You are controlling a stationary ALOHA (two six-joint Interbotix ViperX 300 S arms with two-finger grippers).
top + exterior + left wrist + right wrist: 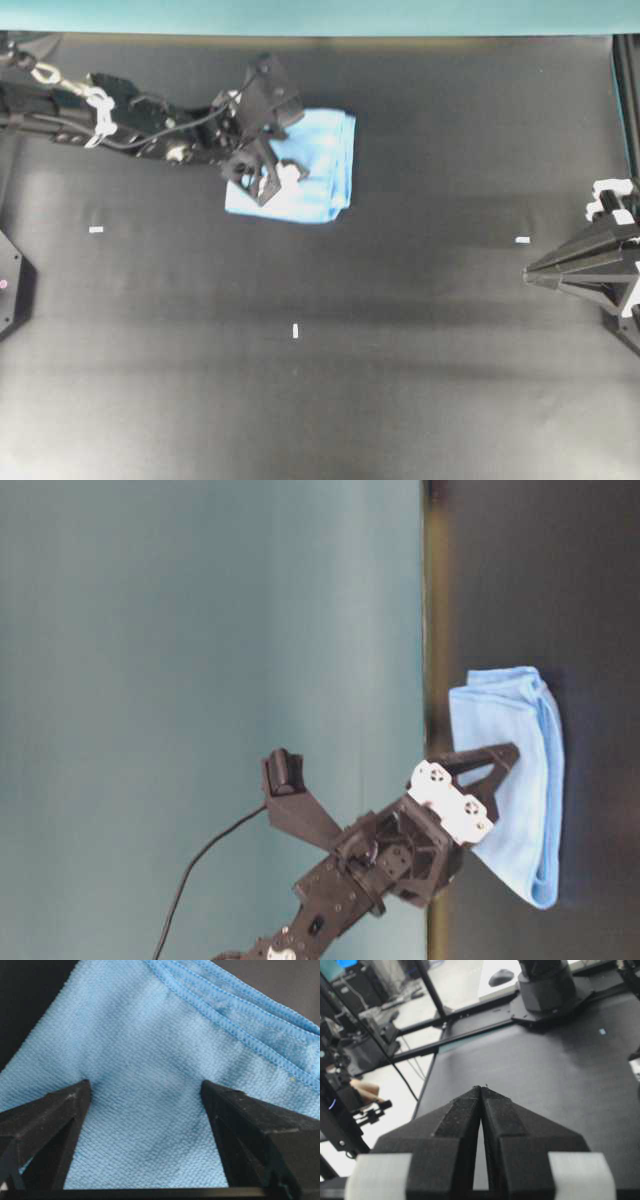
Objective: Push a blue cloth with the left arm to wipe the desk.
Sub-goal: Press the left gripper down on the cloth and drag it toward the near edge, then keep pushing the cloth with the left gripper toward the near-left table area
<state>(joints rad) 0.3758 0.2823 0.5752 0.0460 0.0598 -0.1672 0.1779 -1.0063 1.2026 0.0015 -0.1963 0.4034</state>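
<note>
No words, numbers or signs can be read anywhere. The small white marks on the desk (420, 300) are blank.

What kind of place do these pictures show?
Probably a robotics lab bench: two black robot arms over a matte black desk, metal frames and cables behind it, and a teal backdrop. A blue cloth lies there.

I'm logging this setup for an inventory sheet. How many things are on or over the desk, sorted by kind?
Cloths: 1, the blue cloth under the left gripper, whose open fingers press on it.
Robot grippers: 2, that one and the right gripper, shut and parked at the desk edge.
White marks on the desk: 3.
Total: 6.
</note>
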